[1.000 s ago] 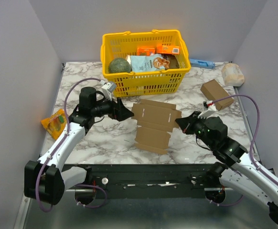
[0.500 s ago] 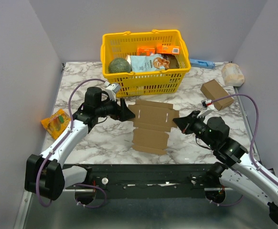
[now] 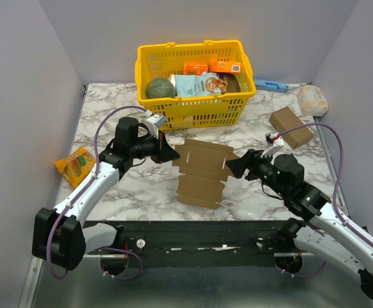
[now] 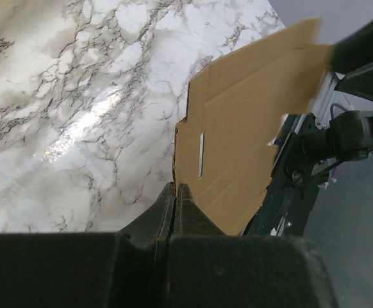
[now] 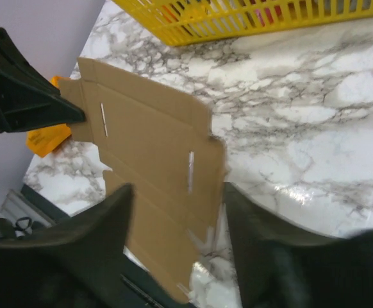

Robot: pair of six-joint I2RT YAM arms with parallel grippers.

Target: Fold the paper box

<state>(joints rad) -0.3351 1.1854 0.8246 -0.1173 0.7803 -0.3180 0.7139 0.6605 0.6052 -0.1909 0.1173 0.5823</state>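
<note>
- Paper box (image 3: 200,172) is sitting just in front of the yellow basket (image 3: 199,114), between both grippers.
- Left gripper (image 3: 172,156) is pinching the box's left edge, 2 fingers squeezed together.
- Right gripper (image 3: 229,168) is hanging open, the box's right edge between its 2 fingers.

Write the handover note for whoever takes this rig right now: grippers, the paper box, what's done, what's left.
Left gripper: shut on the left edge of the paper box.
Right gripper: open, a finger on either side of the box's right edge, not clamping it.
Box: an unfolded sheet between the two arms, in front of the yellow basket. I cannot tell whether it is clear of the table.
Done: left grip taken. No panel is folded up yet.
Left: probably close the right gripper on its edge, then fold the panels along the creases and tuck the tabs into the slots.
</note>
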